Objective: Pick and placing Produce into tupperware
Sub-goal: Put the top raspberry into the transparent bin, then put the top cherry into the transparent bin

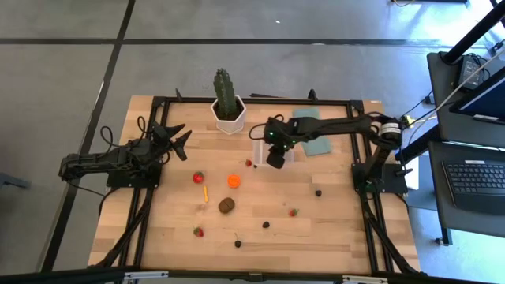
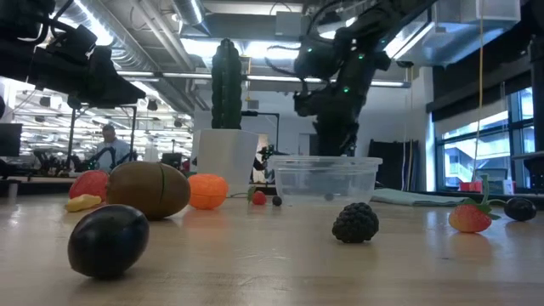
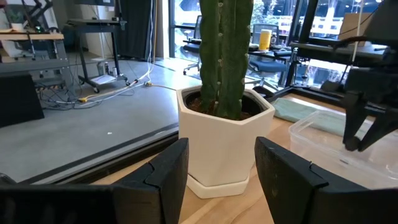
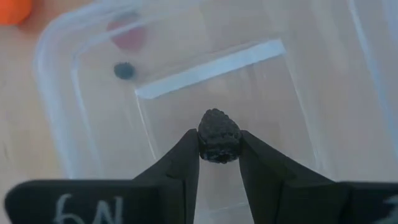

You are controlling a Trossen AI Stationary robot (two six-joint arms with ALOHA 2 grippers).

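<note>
The right gripper (image 4: 219,155) pinches a bumpy dark berry (image 4: 219,135) between its 2 fingers, right above the clear tupperware (image 4: 81,81). The tupperware sits on the table next to the cactus pot (image 1: 228,116). The left gripper (image 3: 221,171) waits near the cactus, fingers apart, holding nothing.

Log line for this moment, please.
right gripper: shut on dark berry, over tupperware | left gripper: open, idle facing cactus pot | produce still on table
</note>
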